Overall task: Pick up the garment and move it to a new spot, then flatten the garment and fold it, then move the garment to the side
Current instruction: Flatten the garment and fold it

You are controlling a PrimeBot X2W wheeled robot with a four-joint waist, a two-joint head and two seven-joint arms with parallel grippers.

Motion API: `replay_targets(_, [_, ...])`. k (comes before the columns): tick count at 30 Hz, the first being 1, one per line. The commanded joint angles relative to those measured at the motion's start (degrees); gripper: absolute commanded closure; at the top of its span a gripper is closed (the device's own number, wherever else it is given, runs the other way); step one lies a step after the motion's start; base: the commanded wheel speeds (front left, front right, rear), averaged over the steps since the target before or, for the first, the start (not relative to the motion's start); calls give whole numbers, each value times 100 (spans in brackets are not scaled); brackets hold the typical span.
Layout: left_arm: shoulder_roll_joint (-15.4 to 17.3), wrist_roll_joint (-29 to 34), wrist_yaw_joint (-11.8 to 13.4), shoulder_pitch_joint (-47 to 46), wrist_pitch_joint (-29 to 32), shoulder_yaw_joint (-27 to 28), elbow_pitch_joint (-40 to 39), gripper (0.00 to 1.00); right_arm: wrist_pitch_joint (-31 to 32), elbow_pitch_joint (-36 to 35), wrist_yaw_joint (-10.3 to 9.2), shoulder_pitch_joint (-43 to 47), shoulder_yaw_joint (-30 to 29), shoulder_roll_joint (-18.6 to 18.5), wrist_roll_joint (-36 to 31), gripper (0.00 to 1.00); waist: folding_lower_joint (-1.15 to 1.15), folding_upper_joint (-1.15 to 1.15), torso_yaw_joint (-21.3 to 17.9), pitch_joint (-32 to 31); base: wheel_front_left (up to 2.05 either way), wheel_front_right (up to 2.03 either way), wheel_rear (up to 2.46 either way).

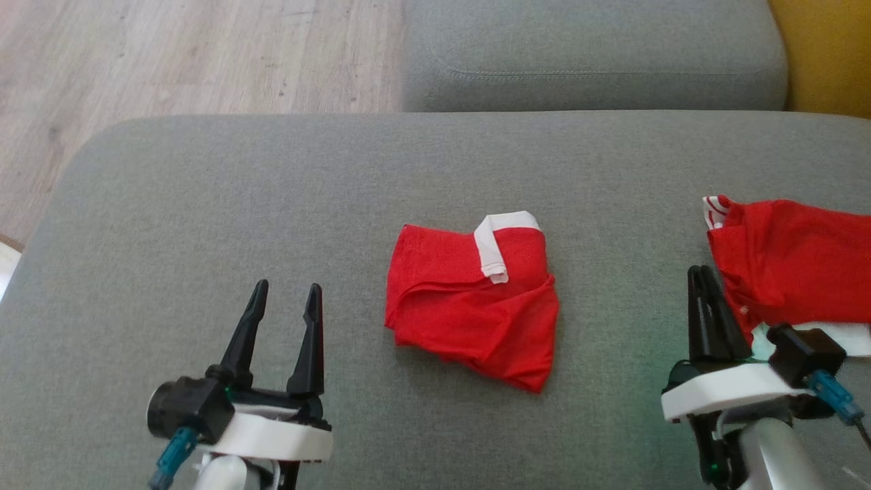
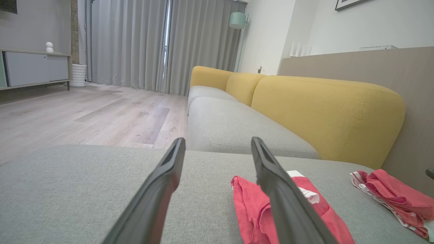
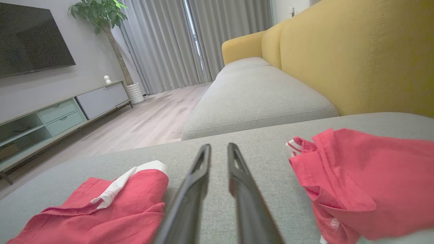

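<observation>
Red and soft, the garment (image 1: 469, 306) lies in a loose fold in the middle of the grey seat cushion (image 1: 204, 204), with a white band (image 1: 490, 245) turned over its far edge. It sits between the two arms, touched by neither.

The left gripper (image 1: 287, 286) rests low on the cushion, near the cloth's left side, with its fingers spread wide and empty. The right gripper (image 1: 701, 272) has its fingers drawn almost together with nothing between them. It sits just beside a second red garment (image 1: 796, 258) that is heaped at the cushion's right end (striped trim shows at its corner).

From where I stand the cloth looks thin, light and quite limp. I would expect it to sag and fall open if lifted by one layer. The cushion's weave would probably drag at it and rumple it if it were slid.

The surest hold, I think, is a pinch through all the layers at the thick fold on its left edge. A second hold at the loose near-right corner would keep the shape together. The white band looks firmer, but it is only a single strip.
</observation>
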Motion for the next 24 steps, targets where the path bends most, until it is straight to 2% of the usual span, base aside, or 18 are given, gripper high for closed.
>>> replay_targets(1, [12,28,20,-180,-30,143,-184,0,-62,-221,-4,-199,160,-6,32,100,0,0,21,15,0,0,0])
replay_targets(10, [12,-15,14,-308,-30,-24,-85,0,159,213,-4,-697,795,-4,-275,100,0,0,367,273,0,0,0])
replay_targets(19, [12,-70,10,-497,-30,-155,26,0,614,1545,-4,-1428,1492,-3,-498,100,0,0,868,550,0,0,0])
replay_targets(24, [12,-104,9,-568,-30,-151,60,0,571,2163,-4,-1738,1831,-3,-506,100,0,0,1036,601,0,0,0])
